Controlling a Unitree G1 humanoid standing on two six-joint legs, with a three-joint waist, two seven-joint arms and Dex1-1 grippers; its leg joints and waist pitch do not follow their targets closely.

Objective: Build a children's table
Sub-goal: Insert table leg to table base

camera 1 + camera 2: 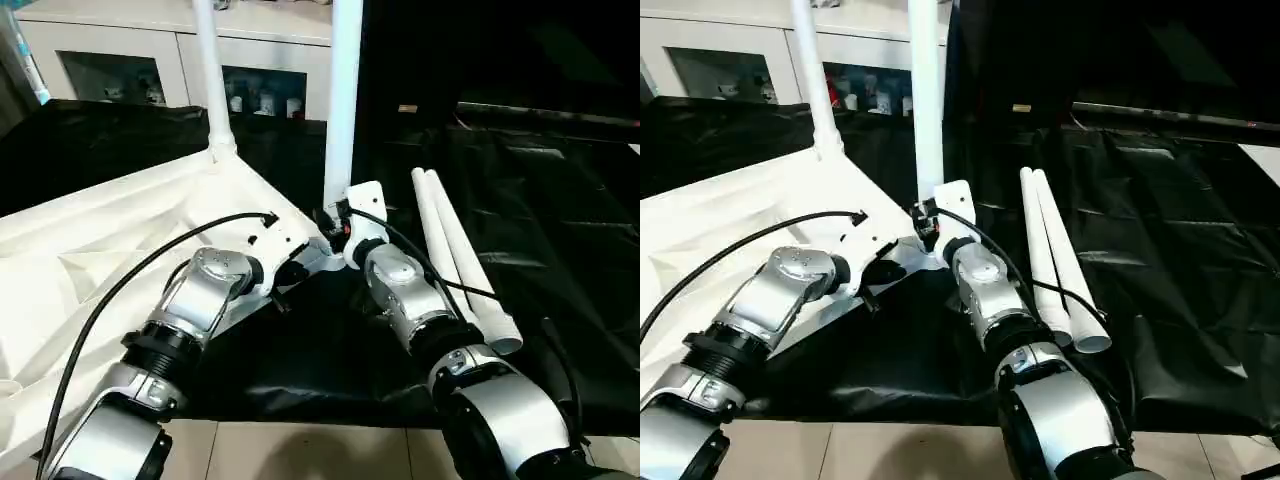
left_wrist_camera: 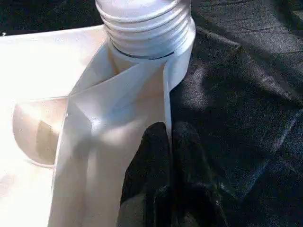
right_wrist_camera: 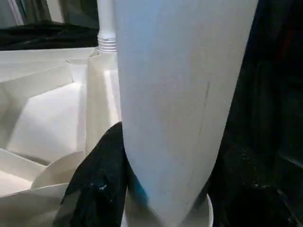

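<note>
The children's table top (image 1: 110,240) lies upside down on the black-draped worktop (image 1: 560,250), ribs up. One leg (image 1: 207,70) stands in the far corner socket; a second leg (image 1: 342,100) stands upright in the near corner, pinched between the right gripper (image 3: 165,189) fingers. The left gripper (image 2: 173,156), fingers pressed together, bears on the rim beside that socket. Two spare legs (image 1: 460,250) lie near the right arm.

Recommendation: keep the leg plumb over its threads, turn in short bites, and hold the top down throughout.
</note>
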